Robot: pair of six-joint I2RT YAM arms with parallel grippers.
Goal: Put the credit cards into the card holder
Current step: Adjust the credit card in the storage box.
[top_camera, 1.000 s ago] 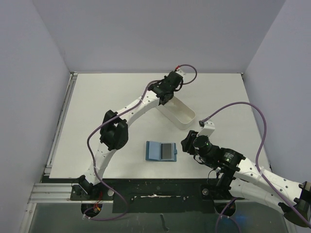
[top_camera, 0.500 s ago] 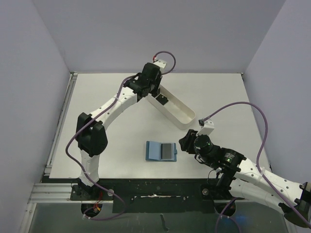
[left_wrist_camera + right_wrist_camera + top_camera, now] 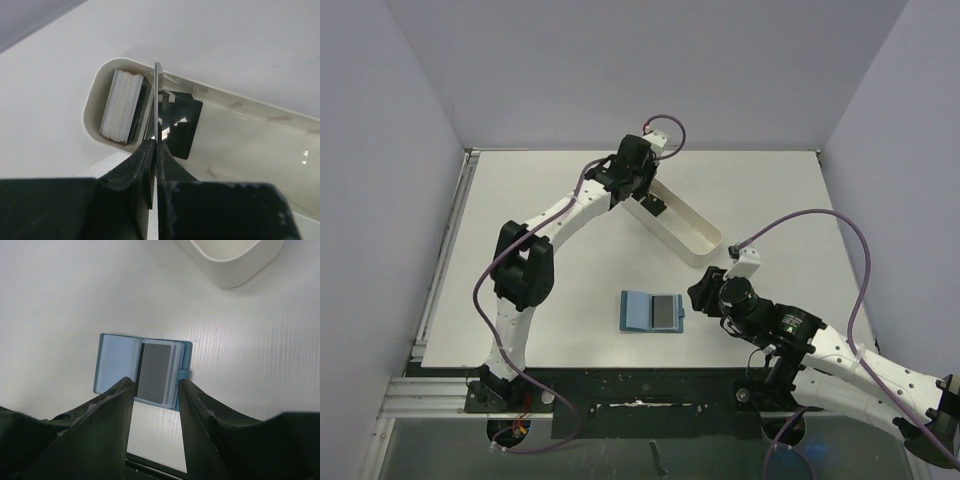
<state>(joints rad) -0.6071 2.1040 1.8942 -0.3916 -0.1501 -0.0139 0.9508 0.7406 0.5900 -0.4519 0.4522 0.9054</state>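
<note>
Jaws of the left arm are pinched shut on a single thin credit card (image 3: 156,100), seen edge-on in the left wrist view and held upright over the rounded far end of a long white tray (image 3: 240,130). To the left of that card, a stack of credit cards (image 3: 122,105) stands on edge, packed against the tray's end wall, white edges showing and a dark one on the stack's right side. Beyond the held card, a black card (image 3: 180,127) shows low in the tray; whether it lies flat or leans cannot be told. The tray sits diagonally on the white table (image 3: 520,220), toward its far side.

Near the front edge, well apart from the tray, the card holder (image 3: 651,311) lies open and flat. It is a small teal-blue folding wallet. Its left leaf (image 3: 114,365) shows a lighter blue pocket, its right leaf carries a grey card (image 3: 155,372) tucked into pale sleeves, and a small tab (image 3: 185,373) juts from its right edge.

Jaws of the right arm are partly open and hold nothing. From above they sit just right of the wallet; the right wrist view frames its grey card between the two dark fingers (image 3: 107,410).
</note>
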